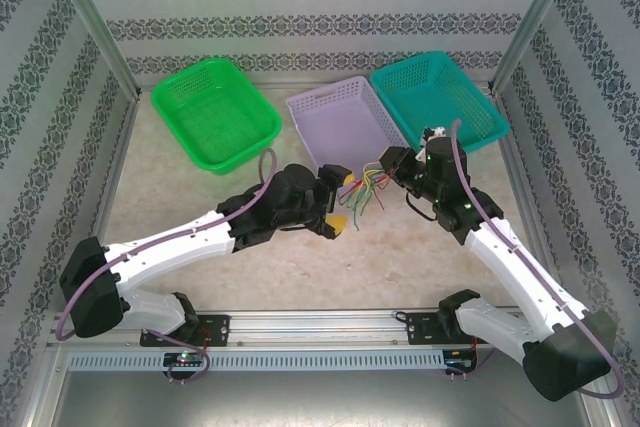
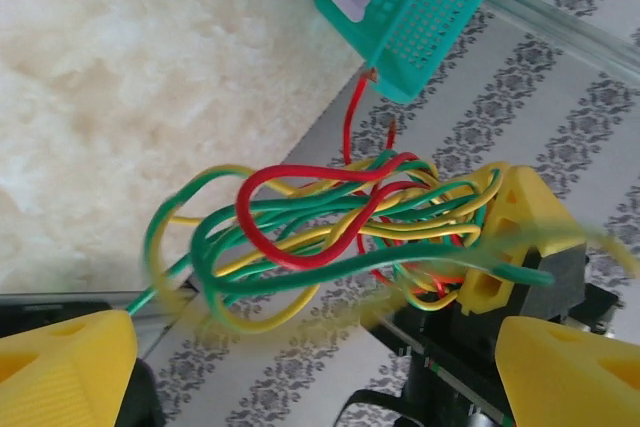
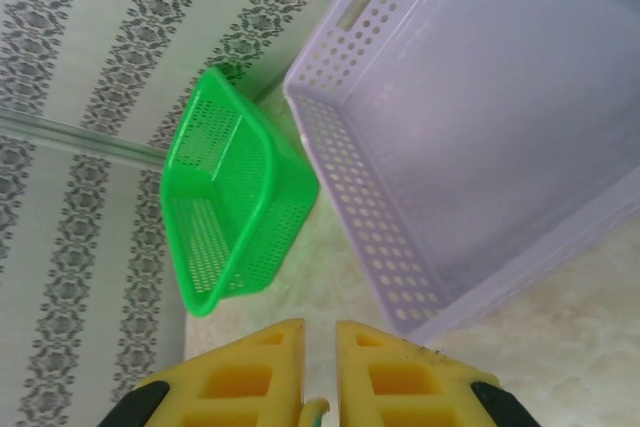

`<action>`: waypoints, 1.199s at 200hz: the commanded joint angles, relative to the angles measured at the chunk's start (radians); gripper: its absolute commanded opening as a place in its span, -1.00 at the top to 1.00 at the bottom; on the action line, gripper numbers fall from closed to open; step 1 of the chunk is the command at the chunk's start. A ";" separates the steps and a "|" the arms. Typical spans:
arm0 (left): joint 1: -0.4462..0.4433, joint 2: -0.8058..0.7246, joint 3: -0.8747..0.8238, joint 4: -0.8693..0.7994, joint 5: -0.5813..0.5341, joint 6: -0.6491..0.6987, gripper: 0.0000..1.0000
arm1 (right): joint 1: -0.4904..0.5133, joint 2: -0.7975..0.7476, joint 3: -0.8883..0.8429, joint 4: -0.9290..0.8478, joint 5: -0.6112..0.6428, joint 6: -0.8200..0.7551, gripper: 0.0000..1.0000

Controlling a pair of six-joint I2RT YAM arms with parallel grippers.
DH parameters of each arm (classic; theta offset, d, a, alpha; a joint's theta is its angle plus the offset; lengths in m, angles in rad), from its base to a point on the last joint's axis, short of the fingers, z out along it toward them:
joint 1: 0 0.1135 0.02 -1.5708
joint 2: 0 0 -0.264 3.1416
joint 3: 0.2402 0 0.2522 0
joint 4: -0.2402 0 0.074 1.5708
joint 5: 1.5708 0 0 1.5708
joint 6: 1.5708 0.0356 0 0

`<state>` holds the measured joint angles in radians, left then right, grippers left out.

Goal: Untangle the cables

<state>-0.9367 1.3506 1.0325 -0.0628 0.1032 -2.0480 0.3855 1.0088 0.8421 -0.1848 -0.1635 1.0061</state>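
The tangled red, green and yellow cables (image 1: 366,192) are hanging over the middle of the table (image 1: 200,207), just in front of the lavender basket (image 1: 330,107). The right gripper (image 3: 320,347) is pinching one end of the bundle between nearly closed fingers. The left gripper (image 2: 310,325) is gaping wide beside the bundle, gripping nothing.

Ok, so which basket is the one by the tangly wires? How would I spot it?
Look at the far end of the table. The lilac basket sits in the middle there, between the green basket on the left and the teal basket on the right, with the cables just in front of it. It is the only pale one; its neighbours are both bright.
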 commanded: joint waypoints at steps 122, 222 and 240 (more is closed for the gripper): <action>0.184 -0.224 -0.027 -0.271 -0.120 0.074 -0.50 | -0.160 0.045 0.078 -0.005 -0.323 -0.042 1.00; 0.230 0.111 0.005 0.307 0.175 0.222 -0.13 | -0.089 0.157 0.064 0.121 -0.354 0.106 1.00; 0.197 0.103 -0.024 0.333 0.165 0.199 -0.12 | -0.090 0.158 0.045 0.147 -0.327 0.139 1.00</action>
<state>-0.6975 1.4689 1.0088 0.1551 0.2405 -1.8687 0.2893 1.1614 0.9005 -0.1135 -0.5179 1.0801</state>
